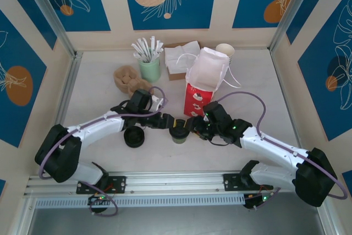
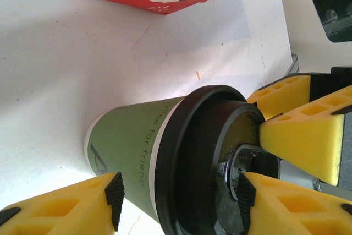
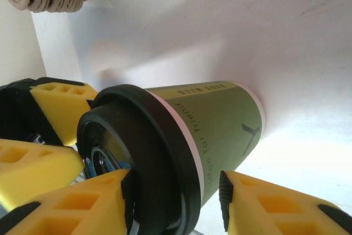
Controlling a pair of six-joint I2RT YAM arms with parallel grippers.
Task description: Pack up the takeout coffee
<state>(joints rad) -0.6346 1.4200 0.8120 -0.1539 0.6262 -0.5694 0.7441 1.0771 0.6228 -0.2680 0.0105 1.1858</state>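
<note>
Coffee cup (image 1: 178, 130), olive-green paper with a black lid pressed on, stands upright on the white table (image 1: 275, 81), a little toward 6 o'clock from the middle of the top view. Dark lettering ending "for friend" runs up its side.

The left gripper (image 1: 169, 123) reaches it from 9 o'clock and the right gripper (image 1: 192, 126) from 3 o'clock, so the two meet at the cup. In each wrist view that arm's yellow fingers stand partly spread, one by the lid and one by the green wall, with the cup between them. I cannot tell whether the black pads press on the cup or sit just off it. Each wrist view also shows the other arm's yellow fingers beyond the lid.

A red-and-white paper bag (image 1: 203, 81) stands upright at 1 o'clock from the cup, near it, its mouth open and its white cord handles hanging loose. A low stack of black lids (image 1: 133, 136) sits at 9 o'clock, under the left forearm.

Farther back, a pale green holder of white wrapped sticks (image 1: 148, 67) is at 11 o'clock, a pile of brown cardboard pieces (image 1: 127, 78) at 10 o'clock, white napkins (image 1: 181, 58) at 12 o'clock, and a stack of cream cups (image 1: 225, 51) beyond the bag at 1 o'clock.
</note>
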